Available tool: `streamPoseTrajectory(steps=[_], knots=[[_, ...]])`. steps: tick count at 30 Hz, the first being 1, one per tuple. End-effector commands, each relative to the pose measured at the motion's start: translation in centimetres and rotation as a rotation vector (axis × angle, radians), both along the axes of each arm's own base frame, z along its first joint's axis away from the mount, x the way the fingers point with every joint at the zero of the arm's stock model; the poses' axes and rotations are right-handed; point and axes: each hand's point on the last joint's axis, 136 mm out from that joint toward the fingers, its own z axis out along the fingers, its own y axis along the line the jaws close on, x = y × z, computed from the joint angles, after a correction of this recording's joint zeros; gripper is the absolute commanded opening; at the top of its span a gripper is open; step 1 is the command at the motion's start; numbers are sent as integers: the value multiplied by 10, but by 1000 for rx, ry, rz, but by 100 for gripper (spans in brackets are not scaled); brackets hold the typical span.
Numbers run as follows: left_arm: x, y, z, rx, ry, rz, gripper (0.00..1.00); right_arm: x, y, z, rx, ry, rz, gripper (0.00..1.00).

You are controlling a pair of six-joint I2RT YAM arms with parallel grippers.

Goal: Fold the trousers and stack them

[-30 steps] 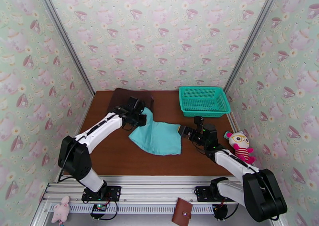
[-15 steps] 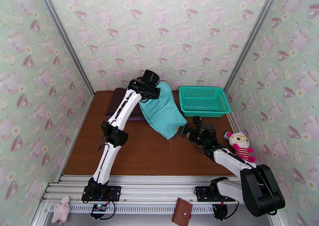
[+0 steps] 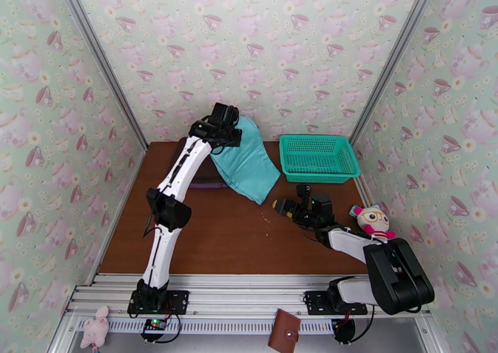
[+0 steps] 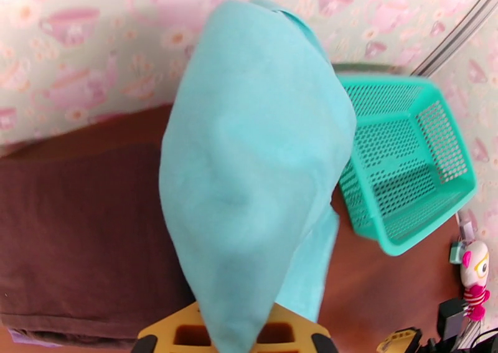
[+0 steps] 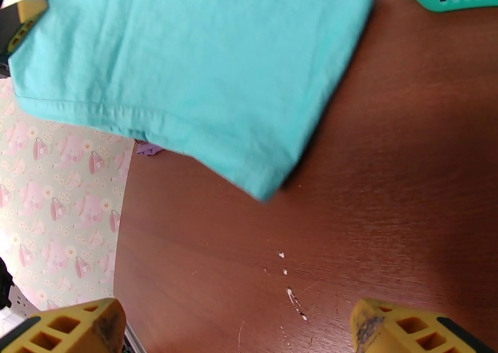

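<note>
The turquoise trousers (image 3: pixel 250 161), folded into a compact bundle, hang in the air from my left gripper (image 3: pixel 231 135), which is shut on their upper edge high at the back of the table. In the left wrist view the trousers (image 4: pixel 249 161) drape down over the yellow fingers (image 4: pixel 177 334). Their lower corner dangles just above the wood. My right gripper (image 3: pixel 287 201) stands open low over the table, right of the hanging corner and apart from it. In the right wrist view the trousers (image 5: pixel 187 55) hang beyond the spread yellow fingertips (image 5: pixel 68 329).
A dark brown folded cloth (image 3: pixel 198 169) lies at the back left, partly under the hanging bundle. A teal mesh basket (image 3: pixel 319 156) stands at the back right. A plush toy (image 3: pixel 375 222) sits by the right edge. Small white specks (image 5: pixel 289 292) mark the table (image 3: pixel 211 236).
My left arm lifted the trousers off the table and carried them back and left, toward the brown cloth. The right gripper stayed open and shifted slightly left.
</note>
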Motion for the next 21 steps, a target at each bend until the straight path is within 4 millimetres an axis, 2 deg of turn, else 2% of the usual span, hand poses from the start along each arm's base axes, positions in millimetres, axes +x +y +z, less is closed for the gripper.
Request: streamPoseTrajectory(steps=[1, 4, 8, 15, 21], knots=[[5, 9, 47, -46, -123, 42, 0, 9, 7, 9, 43, -14, 25, 99], [5, 11, 60, -78, -143, 41, 0, 10, 9, 3, 48, 4, 34, 99], [9, 25, 72, -128, -152, 63, 0, 12, 12, -1, 54, 14, 43, 99], [11, 46, 83, -181, -145, 68, 0, 16, 17, -7, 80, 41, 63, 99], [18, 57, 82, -224, -129, 87, 0, 17, 21, -11, 111, 61, 79, 99]])
